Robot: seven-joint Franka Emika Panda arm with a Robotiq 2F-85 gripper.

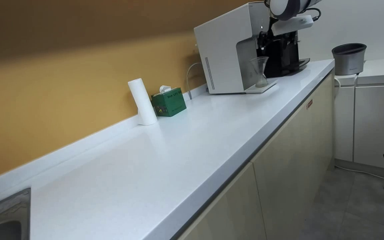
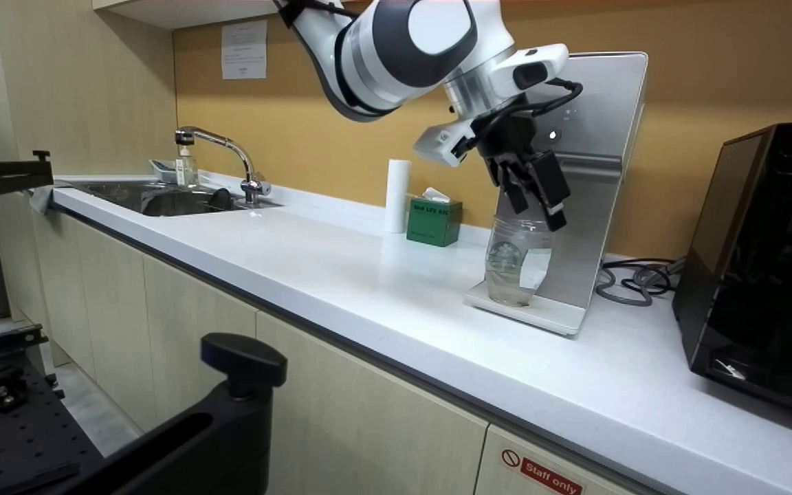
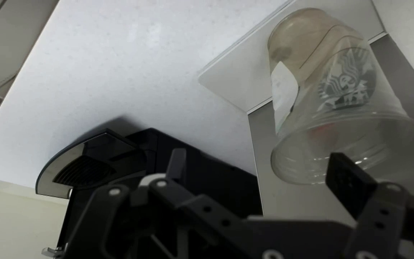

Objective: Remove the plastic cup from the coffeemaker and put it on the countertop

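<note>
The clear plastic cup [image 1: 260, 71] [image 2: 506, 271] [image 3: 322, 86] stands upright on the base plate of the tall pale coffeemaker [image 1: 225, 56] [image 2: 595, 172] [image 3: 237, 81]. It bears a round printed logo and a white label. My gripper [image 1: 263, 40] [image 2: 537, 206] [image 3: 261, 174] is open and empty, with its fingers spread just above the cup's rim. In the wrist view, one fingertip overlaps the rim and the other is off to the side over a black machine. I cannot tell whether the fingertip touches the cup. The white countertop [image 1: 128, 166] [image 2: 341, 268] [image 3: 138, 54] runs alongside.
A black machine [image 1: 280, 56] [image 2: 767, 261] [image 3: 95, 154] stands beside the coffeemaker. A white roll [image 1: 142, 101] [image 2: 397, 196] and green tissue box [image 1: 169, 101] [image 2: 434, 221] stand by the wall. A sink [image 1: 12, 200] [image 2: 162, 196] lies at the far end. Cables [image 2: 643, 278] lie behind.
</note>
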